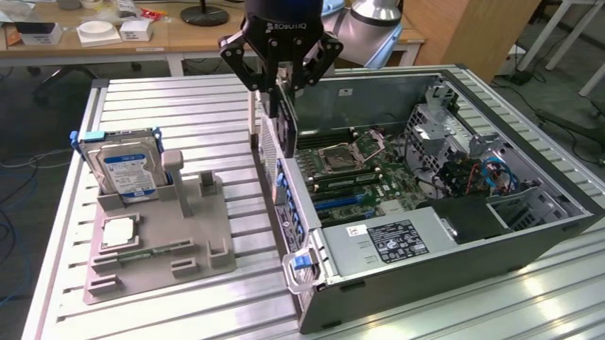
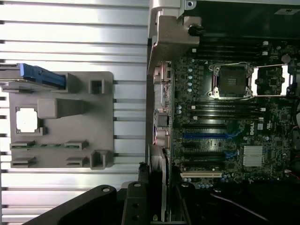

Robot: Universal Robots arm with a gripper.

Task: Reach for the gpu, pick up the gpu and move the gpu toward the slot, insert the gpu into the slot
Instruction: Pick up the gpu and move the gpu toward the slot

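- Well, what is the gripper [image 1: 280, 91] doing?
- From my console, I see it pinching the gpu [image 1: 282, 124] by its upper edge. The card hangs upright straight below the fingers, edge-on to my exterior camera.
- Where is that over the computer case [image 1: 454, 262]?
- Right under the gripper is the case's rear wall. The card seems to be just inside it, though the edge-on angle makes that hard to judge. The blue slot [image 2: 211, 136] on the motherboard [image 2: 225, 117] lies lower, further into the case.
- And the grey fixture [image 1: 161, 248]?
- Well off to the gripper's side, at the exterior view's left, with the hard drive [image 1: 127, 170] standing in it.
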